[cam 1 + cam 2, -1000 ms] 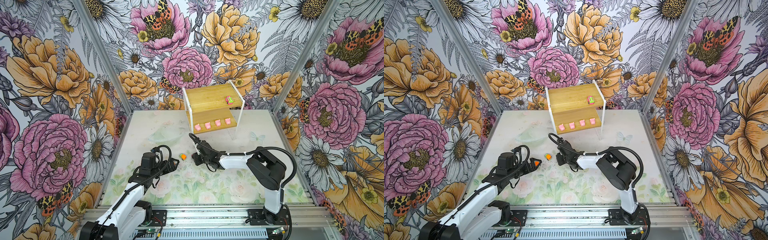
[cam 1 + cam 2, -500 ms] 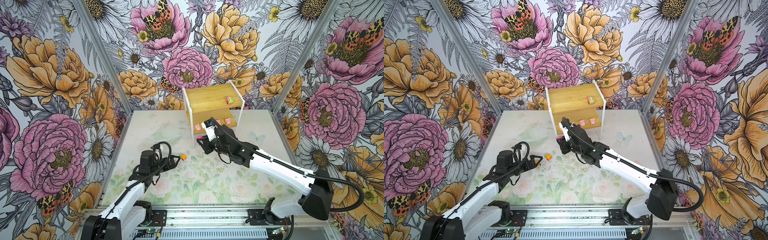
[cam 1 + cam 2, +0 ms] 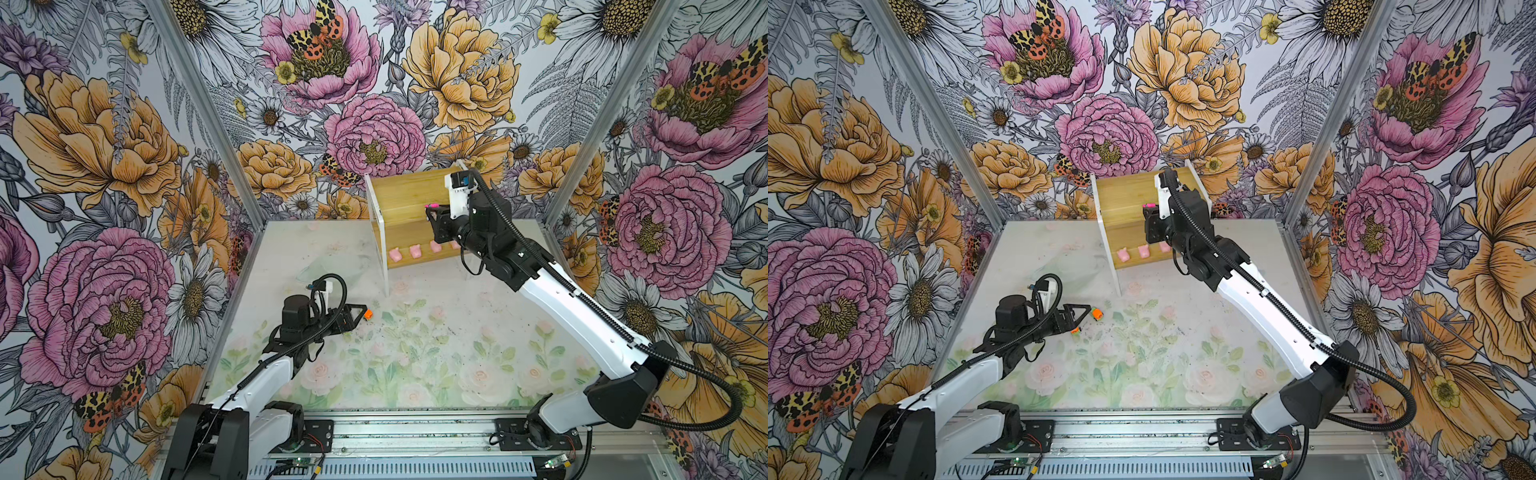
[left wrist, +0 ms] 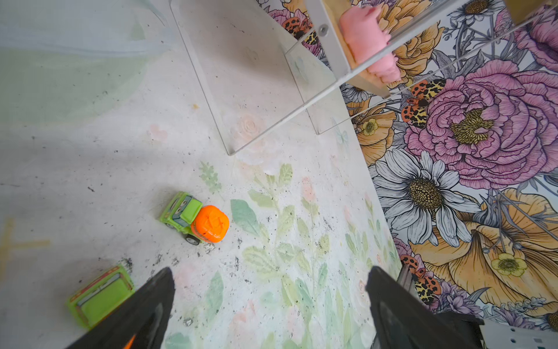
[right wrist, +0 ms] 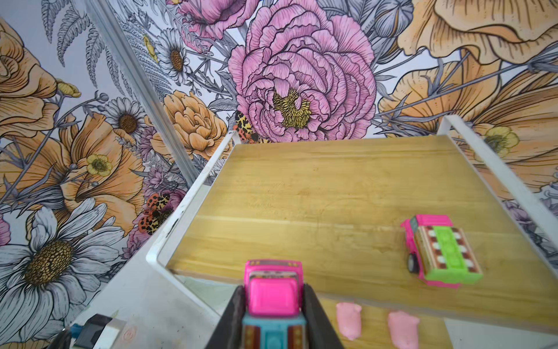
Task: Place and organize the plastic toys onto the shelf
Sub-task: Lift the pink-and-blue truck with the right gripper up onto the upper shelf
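Note:
The shelf (image 3: 405, 189) (image 3: 1121, 193) stands at the back, and in the right wrist view its upper board (image 5: 332, 196) lies just ahead. My right gripper (image 5: 273, 294) (image 3: 432, 210) is shut on a pink car with a turquoise top (image 5: 273, 290) (image 3: 1148, 205), held over that board's front edge. A pink car with a green top (image 5: 440, 253) sits on the upper board. Pink pigs (image 3: 414, 250) (image 5: 348, 320) line the lower board. My left gripper (image 4: 270, 302) (image 3: 359, 311) is open low over the table. An orange-and-green car (image 4: 196, 219) (image 3: 368, 316) lies just ahead, a second (image 4: 99, 294) beside one finger.
The shelf's white front leg (image 3: 383, 266) reaches the table between the two arms. The flowered walls (image 3: 124, 166) close in the table on three sides. A metal rail (image 3: 395, 432) with the arm bases runs along the front edge.
My right arm swung from the table's middle up to the shelf, carrying the pink car. My left gripper crept forward towards the orange-and-green car.

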Motion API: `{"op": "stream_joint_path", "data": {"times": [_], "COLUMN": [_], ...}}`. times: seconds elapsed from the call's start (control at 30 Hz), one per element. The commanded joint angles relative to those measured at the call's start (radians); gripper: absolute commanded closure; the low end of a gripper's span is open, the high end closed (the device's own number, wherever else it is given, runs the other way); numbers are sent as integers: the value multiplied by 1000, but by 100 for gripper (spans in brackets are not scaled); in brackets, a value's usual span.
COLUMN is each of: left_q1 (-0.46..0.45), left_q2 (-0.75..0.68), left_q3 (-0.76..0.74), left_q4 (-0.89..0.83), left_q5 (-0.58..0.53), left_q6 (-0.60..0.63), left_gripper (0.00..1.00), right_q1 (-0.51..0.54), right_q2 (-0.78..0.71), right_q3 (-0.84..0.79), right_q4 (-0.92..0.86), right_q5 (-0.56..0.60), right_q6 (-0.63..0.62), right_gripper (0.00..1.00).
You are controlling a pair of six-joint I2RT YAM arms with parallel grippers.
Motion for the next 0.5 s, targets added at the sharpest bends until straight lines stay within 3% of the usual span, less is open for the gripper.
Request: {"op": "stream_joint_path", "data": {"times": [0.0,0.47], "left_q1": [-7,-4], "left_q2": [-7,45], "left_q3": [1,0], "left_q4": [50,42], "left_q5": [25,18], "left_q6": [34,74], "left_gripper": [1,1], "right_q1": [-20,-54], "right_q2": [43,147], "right_q3": [72,149], "right_q4": [-29,-34], "right_q5": [34,100], "right_q6": [-22,11], "right_gripper": [75,75]}}
